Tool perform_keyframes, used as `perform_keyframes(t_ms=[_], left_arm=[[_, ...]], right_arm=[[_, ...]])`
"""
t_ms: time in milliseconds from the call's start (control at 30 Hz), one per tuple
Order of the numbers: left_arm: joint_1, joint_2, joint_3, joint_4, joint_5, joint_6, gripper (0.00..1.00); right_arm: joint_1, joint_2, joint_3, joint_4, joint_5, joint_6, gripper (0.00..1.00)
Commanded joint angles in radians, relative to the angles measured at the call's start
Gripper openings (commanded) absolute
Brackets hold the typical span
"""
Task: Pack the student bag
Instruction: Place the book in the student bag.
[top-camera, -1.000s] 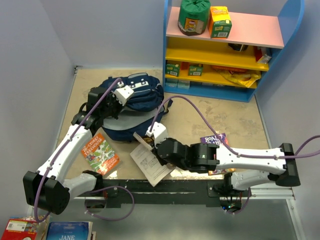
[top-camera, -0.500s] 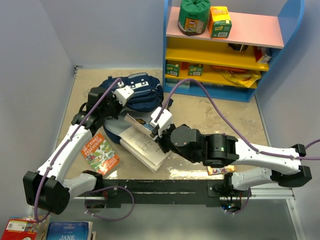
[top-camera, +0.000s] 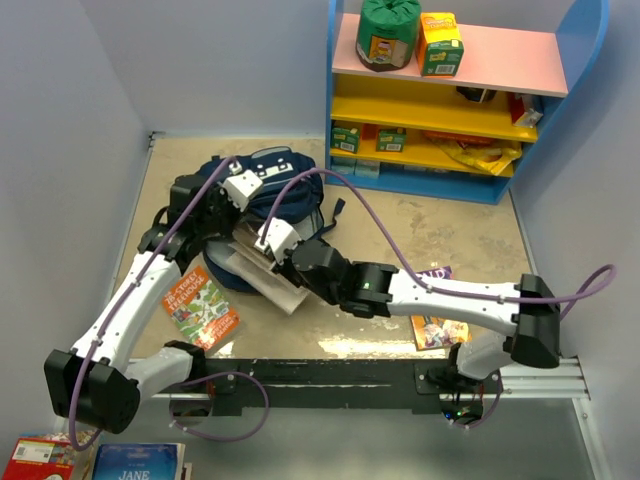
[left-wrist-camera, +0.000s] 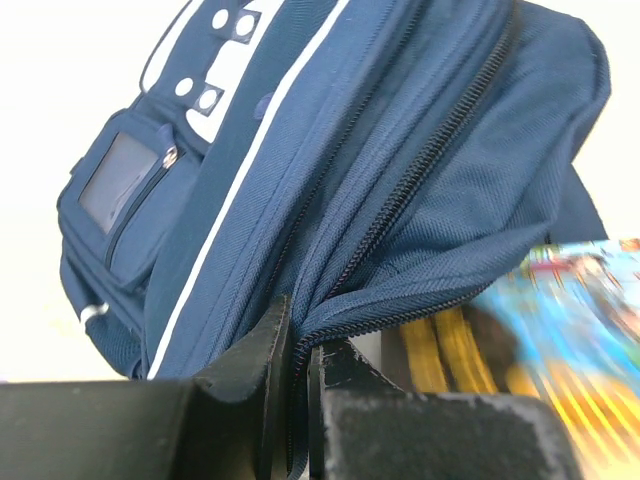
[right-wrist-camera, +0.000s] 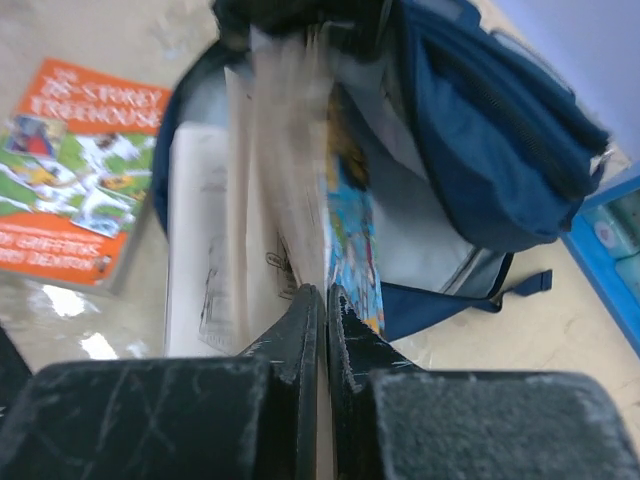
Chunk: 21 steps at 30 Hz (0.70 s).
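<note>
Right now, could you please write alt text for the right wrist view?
The right gripper, shut on a paper booklet, aims it into the open navy student bag; an orange book lies to the left.

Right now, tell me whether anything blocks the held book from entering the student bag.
Nothing visible does. The left gripper pinches the student bag by its zip edge, mouth open; the right gripper holds the book at that opening.

We find the student bag (top-camera: 285, 190) mouth crowded: the left gripper (left-wrist-camera: 300, 345) jaws pinch its zip edge above, and the right gripper (right-wrist-camera: 325, 300) jaws hold a workbook (right-wrist-camera: 270, 180) in the gap. An orange book (top-camera: 200, 303) blocks the surface (top-camera: 420, 230) just left. Bare surface runs between the bag and the shelf unit (top-camera: 331, 100); we log it as passable.
</note>
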Motion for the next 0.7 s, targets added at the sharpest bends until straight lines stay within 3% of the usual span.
perform_keyframes(t_ms=[0,233,667], left_arm=[[-0.002,-0.064,0.062,0.051,0.047,-0.060,0.00],[0.000,-0.041,0.102,0.034,0.096,-0.091,0.00],[-0.002,0.002,0.184,-0.070,0.461,-0.128,0.00]], right_arm=[[-0.015,0.029,-0.063,0.200,-0.006,-0.043,0.00],[-0.016,0.080,-0.155,0.295,0.073,-0.026,0.00],[0.021,0.187,-0.209,0.760,0.385,-0.207,0.00]])
